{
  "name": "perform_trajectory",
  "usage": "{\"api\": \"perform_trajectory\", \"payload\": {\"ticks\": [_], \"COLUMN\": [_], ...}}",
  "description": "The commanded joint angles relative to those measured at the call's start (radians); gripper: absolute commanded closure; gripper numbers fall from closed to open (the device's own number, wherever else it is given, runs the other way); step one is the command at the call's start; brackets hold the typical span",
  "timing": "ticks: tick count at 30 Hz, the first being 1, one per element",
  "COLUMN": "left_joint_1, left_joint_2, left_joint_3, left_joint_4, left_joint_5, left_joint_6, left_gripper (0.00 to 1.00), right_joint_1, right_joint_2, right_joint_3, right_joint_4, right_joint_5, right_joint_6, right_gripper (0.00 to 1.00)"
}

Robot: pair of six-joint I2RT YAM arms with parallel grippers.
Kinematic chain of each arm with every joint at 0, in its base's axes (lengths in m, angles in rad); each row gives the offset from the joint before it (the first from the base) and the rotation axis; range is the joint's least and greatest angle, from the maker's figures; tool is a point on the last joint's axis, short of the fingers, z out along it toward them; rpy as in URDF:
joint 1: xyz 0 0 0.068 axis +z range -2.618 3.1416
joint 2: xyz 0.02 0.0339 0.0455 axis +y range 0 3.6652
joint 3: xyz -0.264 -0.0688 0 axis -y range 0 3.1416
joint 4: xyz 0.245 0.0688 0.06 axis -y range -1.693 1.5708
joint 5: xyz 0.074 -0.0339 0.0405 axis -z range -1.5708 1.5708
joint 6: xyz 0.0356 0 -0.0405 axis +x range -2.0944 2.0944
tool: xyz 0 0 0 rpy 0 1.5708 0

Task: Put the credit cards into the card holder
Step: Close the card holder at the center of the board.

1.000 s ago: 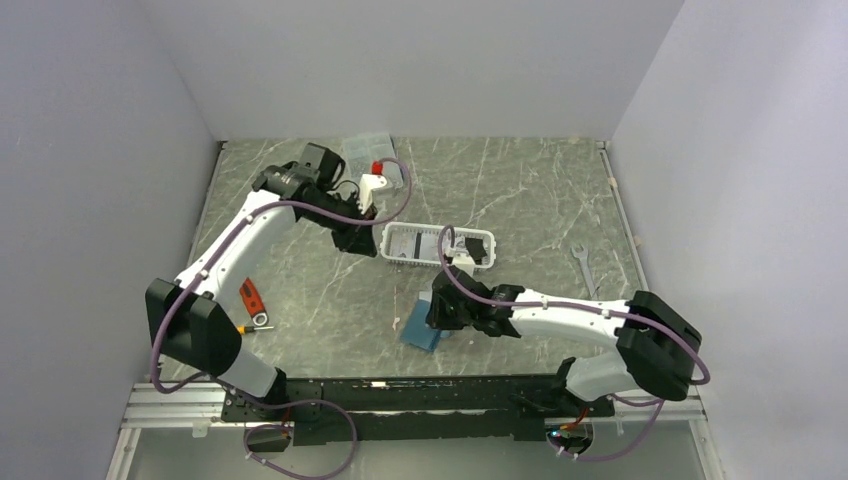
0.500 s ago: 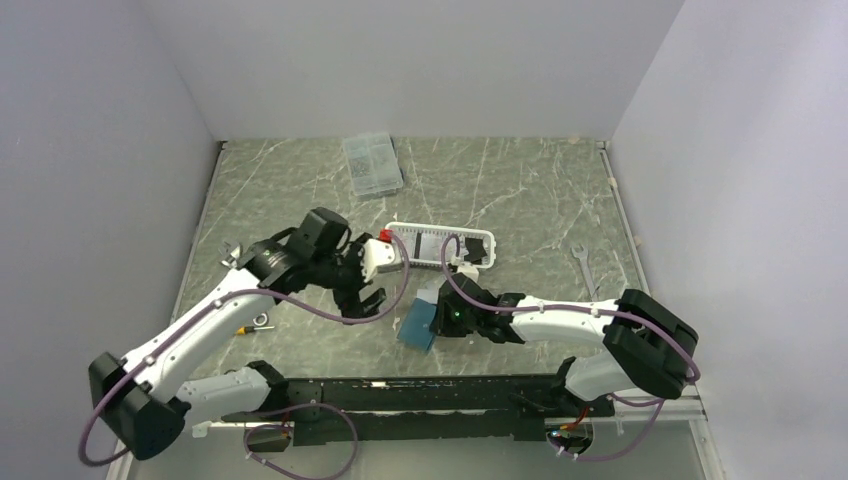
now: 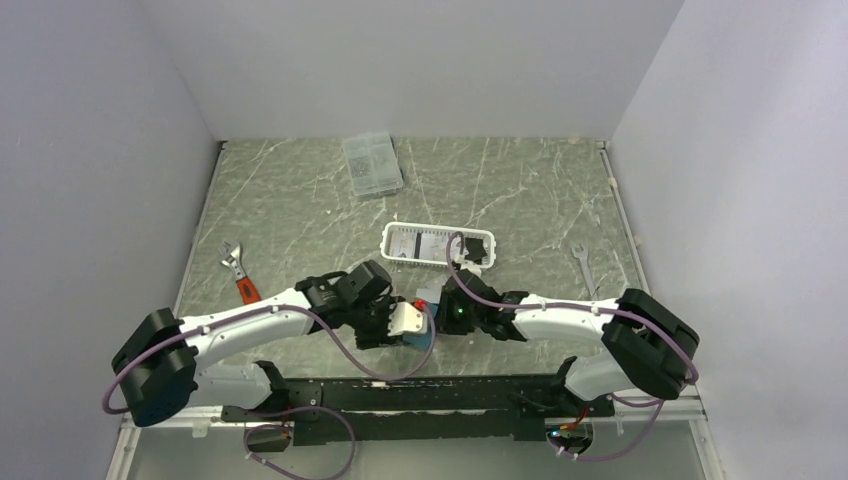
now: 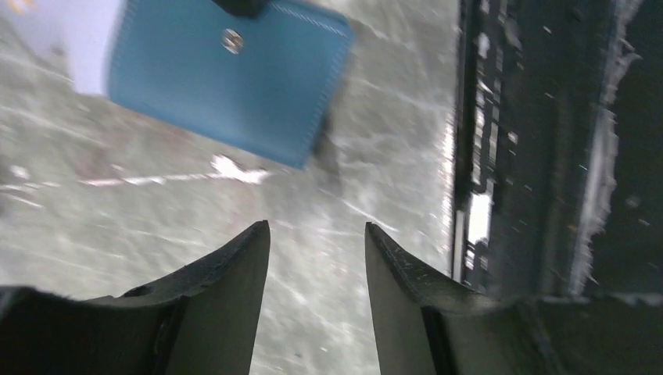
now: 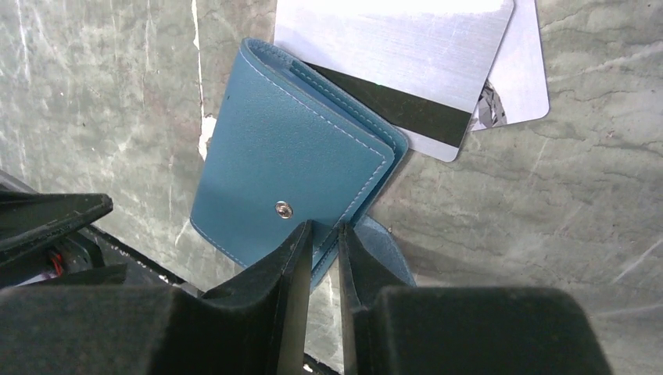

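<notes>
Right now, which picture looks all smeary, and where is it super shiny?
Left wrist view: smeary from motion, so the table and the card holder look streaked. Right wrist view: sharp, but white glare washes out the top of the silver credit card. Top external view: clear and evenly lit.

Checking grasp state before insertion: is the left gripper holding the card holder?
No: the left gripper stands open over bare table, with the card holder lying ahead of its fingertips, untouched by them.
</notes>
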Motion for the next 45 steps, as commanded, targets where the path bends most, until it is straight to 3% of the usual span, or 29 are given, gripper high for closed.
{"api": "perform_trajectory", "payload": {"ticks": [1, 10, 16, 22, 24, 29, 42, 45], "left_joint_1": [-0.055, -0.185, -0.195, -0.194, -0.195, -0.195, -0.2, -0.2], "left_joint_2": [0.02, 0.128, 0.17, 0.216, 0.223, 0.236, 0.27, 0.279], "left_joint_3": [-0.012, -0.064, -0.053, -0.048, -0.042, -0.013, 0.018, 0.02], "left_joint_4": [0.227, 0.353, 0.399, 0.384, 0.361, 0.322, 0.314, 0.317], "left_joint_5": [-0.087, -0.148, -0.168, -0.174, -0.174, -0.171, -0.221, -0.237], "left_joint_6": [0.108, 0.304, 0.309, 0.343, 0.356, 0.337, 0.235, 0.228], "left_gripper": [0.44, 0.41, 0.42, 0.49, 0.54, 0.62, 0.63, 0.64], "right_joint_1": [-0.033, -0.098, -0.112, -0.116, -0.117, -0.117, -0.049, -0.035], "right_joint_2": [-0.003, -0.029, -0.055, -0.108, -0.155, -0.264, -0.186, -0.188], "right_joint_3": [-0.042, -0.058, -0.032, 0.011, 0.032, 0.059, 0.067, 0.058], "right_joint_4": [-0.001, 0.005, -0.021, -0.089, -0.147, -0.267, -0.299, -0.293], "right_joint_5": [-0.002, -0.072, -0.09, -0.089, -0.065, -0.022, -0.036, -0.035], "right_joint_6": [-0.005, -0.003, -0.008, 0.002, 0.006, 0.02, 0.067, 0.085], "right_gripper": [0.8, 0.81, 0.8, 0.75, 0.67, 0.55, 0.54, 0.59]}}
